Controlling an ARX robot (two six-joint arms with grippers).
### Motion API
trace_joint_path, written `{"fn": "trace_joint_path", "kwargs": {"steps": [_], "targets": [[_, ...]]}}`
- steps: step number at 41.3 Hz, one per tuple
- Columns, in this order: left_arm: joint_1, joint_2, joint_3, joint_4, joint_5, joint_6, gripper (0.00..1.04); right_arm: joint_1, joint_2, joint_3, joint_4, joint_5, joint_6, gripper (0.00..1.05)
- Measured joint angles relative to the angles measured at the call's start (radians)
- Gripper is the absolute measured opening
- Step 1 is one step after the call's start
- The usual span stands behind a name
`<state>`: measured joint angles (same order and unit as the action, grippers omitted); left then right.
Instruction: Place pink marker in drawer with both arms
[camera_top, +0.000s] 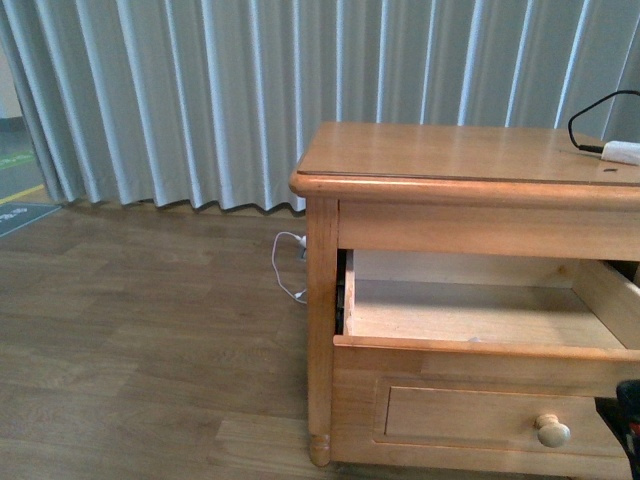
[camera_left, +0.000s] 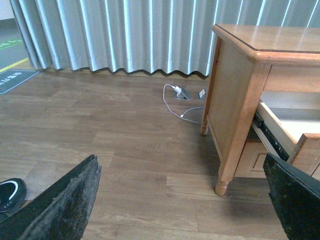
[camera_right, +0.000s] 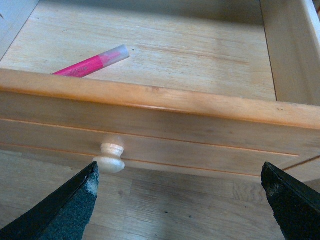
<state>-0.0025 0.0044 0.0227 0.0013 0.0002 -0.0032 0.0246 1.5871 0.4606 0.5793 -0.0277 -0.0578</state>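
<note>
As the front view shows, the drawer (camera_top: 450, 362) stands pulled open. Left wrist: the left gripper (camera_left: 180, 167) spreads wide, empty, over the floor (camera_left: 125, 135). Right wrist: the pink marker (camera_right: 90, 65) lies inside the drawer; the right gripper (camera_right: 180, 172) gapes wide, empty, facing the knob (camera_right: 110, 157).

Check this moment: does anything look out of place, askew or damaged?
Nothing damaged or spilled. The drawer stands pulled out, the pink marker lying slantwise on its bottom. A loose white cable trails over the floor beside the cabinet.
</note>
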Motion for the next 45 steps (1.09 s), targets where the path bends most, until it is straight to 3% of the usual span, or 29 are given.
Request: {"fn": "trace_joint_path", "kwargs": {"steps": [18, 30, 45], "targets": [[0.000, 0.000, 0.000, 0.000, 0.000, 0.000, 0.98, 0.045, 0.307, 0.303, 0.043, 0.082, 0.095, 0.96], [0.000, 0.000, 0.000, 0.000, 0.000, 0.000, 0.98, 0.082, 0.481, 0.552, -0.013, 0.177, 0.133, 0.96], [0.000, 0.000, 0.000, 0.000, 0.000, 0.000, 0.98, 0.089, 0.608, 0.772, -0.095, 0.211, 0.153, 0.96]]}}
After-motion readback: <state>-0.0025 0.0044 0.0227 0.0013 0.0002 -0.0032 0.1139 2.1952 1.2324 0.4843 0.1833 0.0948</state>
